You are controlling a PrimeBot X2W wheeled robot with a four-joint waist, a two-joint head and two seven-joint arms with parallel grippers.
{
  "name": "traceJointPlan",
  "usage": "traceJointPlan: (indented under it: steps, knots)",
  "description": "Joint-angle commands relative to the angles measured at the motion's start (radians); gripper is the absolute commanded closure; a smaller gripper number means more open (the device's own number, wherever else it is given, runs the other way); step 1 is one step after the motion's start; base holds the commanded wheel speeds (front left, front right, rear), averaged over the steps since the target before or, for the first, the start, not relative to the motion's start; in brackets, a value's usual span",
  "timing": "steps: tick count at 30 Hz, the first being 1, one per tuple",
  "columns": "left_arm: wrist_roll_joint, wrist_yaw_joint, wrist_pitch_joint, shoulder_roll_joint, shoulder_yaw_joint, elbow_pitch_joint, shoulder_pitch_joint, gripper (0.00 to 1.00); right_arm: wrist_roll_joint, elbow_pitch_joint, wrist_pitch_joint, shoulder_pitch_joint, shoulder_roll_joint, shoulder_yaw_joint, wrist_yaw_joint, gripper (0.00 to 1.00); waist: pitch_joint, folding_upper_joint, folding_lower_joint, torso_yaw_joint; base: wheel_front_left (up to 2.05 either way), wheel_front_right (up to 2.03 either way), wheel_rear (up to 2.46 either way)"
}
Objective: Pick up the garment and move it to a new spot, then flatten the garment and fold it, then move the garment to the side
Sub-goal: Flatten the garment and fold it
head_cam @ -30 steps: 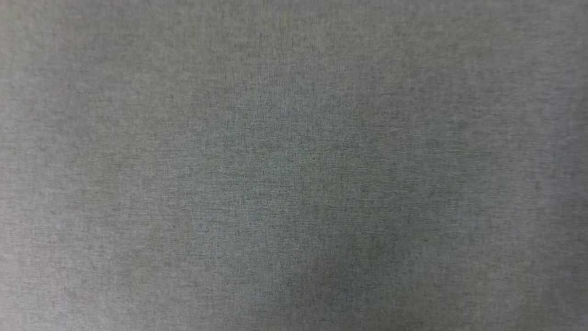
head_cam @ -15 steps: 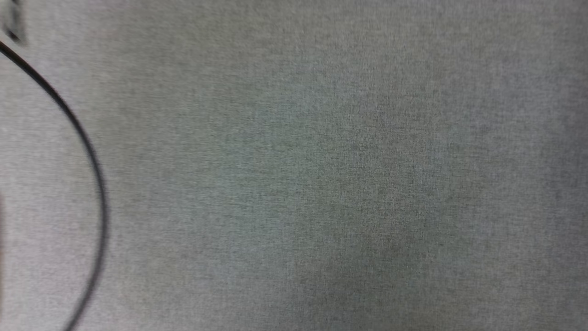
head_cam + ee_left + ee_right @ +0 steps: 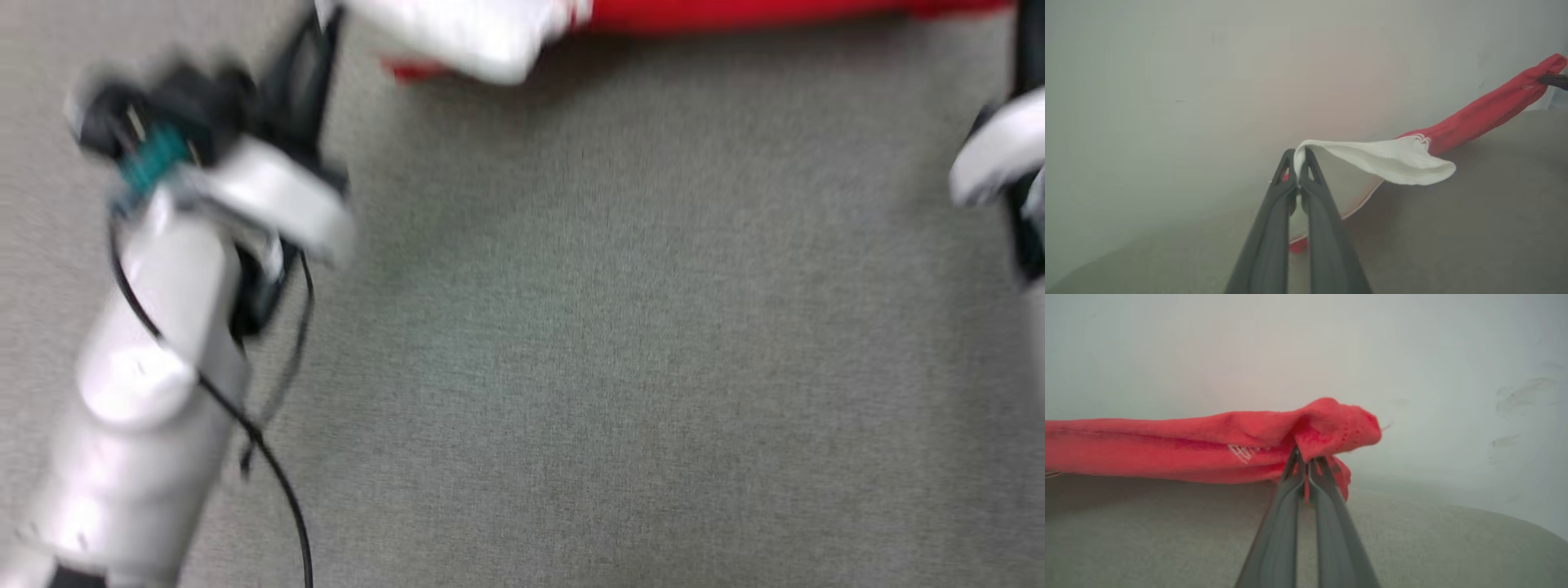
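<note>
The left fingers are pressed together on the edge of a white sleeve, with cloth pinched between their tips. The right fingers are likewise closed on a bunched red corner that folds over their tips.

Between the two grips the garment runs as a long, gathered red band. Its white sleeve flares open just beside the left fingers, and a strip of red-trimmed cloth hangs down behind them. In the right wrist view the garment stretches off to the left, with a small white stitched mark near the grip.

In the blurred head view the garment lies along the top edge, red with the white sleeve at its left end. The left arm reaches up to it from the lower left, trailing a black cable, and the right arm sits at the right edge.

A grey cloth-covered desk spreads below, shadowed under the garment. A pale wall stands behind.
</note>
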Motion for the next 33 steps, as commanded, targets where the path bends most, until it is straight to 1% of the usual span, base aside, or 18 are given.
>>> traceJointPlan:
  steps: [1, 7, 10, 13, 15, 21, 28, 33]
  knots:
    - [-0.007, 0.000, -0.004, 0.003, -0.001, -0.003, 0.027, 1.00, 0.006, -0.005, -0.003, 0.028, -0.003, 0.011, -0.002, 1.00, -0.057, 0.0000, 0.0002, 0.002, 0.00, 0.00, 0.00]
    - [-0.038, 0.008, 0.017, 0.023, -0.029, -0.005, 0.250, 1.00, 0.142, -0.002, 0.005, 0.224, -0.021, 0.125, -0.002, 1.00, -0.144, 0.0000, 0.0002, -0.006, 0.00, 0.00, 0.00]
    - [-0.043, 0.010, 0.044, 0.037, -0.050, -0.004, 0.340, 1.00, 0.220, -0.012, 0.032, 0.302, -0.031, 0.215, -0.002, 1.00, -0.178, 0.0000, 0.0002, -0.008, 0.00, 0.00, 0.00]
    - [-0.053, 0.019, 0.068, 0.049, -0.063, -0.013, 0.421, 1.00, 0.293, -0.043, 0.058, 0.363, -0.075, 0.315, -0.002, 1.00, -0.211, 0.0000, 0.0002, -0.008, 0.00, 0.00, 0.00]
    - [-0.054, 0.018, 0.090, 0.063, -0.076, -0.028, 0.472, 1.00, 0.336, -0.062, 0.067, 0.396, -0.099, 0.363, -0.002, 1.00, -0.231, 0.0000, 0.0002, -0.009, 0.00, 0.00, 0.00]
    - [-0.077, 0.029, 0.185, 0.109, -0.097, -0.089, 0.592, 1.00, 0.457, -0.078, 0.111, 0.490, -0.159, 0.413, -0.002, 1.00, -0.290, 0.0000, 0.0002, -0.001, 0.00, 0.00, 0.00]
    - [-0.127, 0.008, 0.316, 0.174, -0.153, -0.221, 0.722, 1.00, 0.606, -0.124, 0.193, 0.613, -0.221, 0.449, -0.002, 1.00, -0.361, 0.0000, 0.0002, 0.008, 0.00, 0.00, 0.00]
    - [-0.179, -0.005, 0.401, 0.234, -0.194, -0.342, 0.805, 1.00, 0.740, -0.194, 0.298, 0.720, -0.277, 0.472, -0.002, 1.00, -0.401, 0.0000, 0.0002, 0.014, 0.00, 0.00, 0.00]
